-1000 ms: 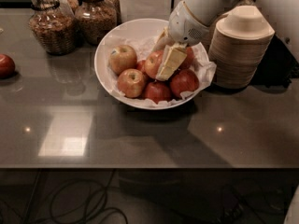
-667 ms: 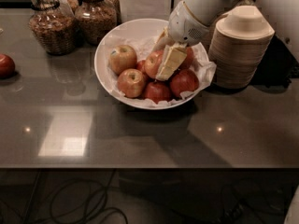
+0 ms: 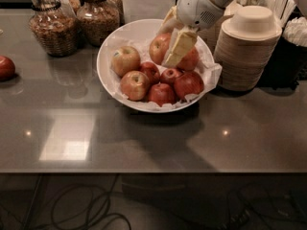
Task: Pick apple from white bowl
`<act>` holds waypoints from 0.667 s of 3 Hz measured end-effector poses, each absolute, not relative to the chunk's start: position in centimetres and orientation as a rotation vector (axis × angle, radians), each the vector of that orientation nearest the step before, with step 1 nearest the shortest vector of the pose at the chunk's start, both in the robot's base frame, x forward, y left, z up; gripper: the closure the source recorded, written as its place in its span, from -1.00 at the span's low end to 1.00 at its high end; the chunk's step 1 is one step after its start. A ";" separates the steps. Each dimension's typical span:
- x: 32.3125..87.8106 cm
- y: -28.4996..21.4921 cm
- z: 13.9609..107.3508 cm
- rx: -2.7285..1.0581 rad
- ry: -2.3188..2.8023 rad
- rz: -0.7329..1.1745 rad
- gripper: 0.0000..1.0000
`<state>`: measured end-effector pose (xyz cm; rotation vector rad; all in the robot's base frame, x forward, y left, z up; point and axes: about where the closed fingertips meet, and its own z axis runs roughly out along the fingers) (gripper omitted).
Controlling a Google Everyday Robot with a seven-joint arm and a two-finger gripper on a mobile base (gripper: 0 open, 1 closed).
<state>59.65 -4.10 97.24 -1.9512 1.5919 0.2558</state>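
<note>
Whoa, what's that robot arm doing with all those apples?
The robot is trying to pick an apple out of the white bowl. Its gripper is up over the bowl, holding that apple at the back. The apple looks lifted now, just above the other apples. One more apple lies alone on the table, far left.

Nine apples (image 3: 135,84); one claw (image 3: 166,49) over bowl (image 3: 106,49)

cam: we have one view | from: we stand before the table (image 3: 144,143), above its front edge | facing: down and toward its back | range: near, table fills the width | frame: gripper (image 3: 173,44) top centre, over the white bowl (image 3: 101,63)
</note>
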 end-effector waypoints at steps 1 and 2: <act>59.4 -4.7 100.8 -1.932 1.543 0.189 1.00; 59.5 -4.7 101.0 -1.930 1.541 0.187 1.00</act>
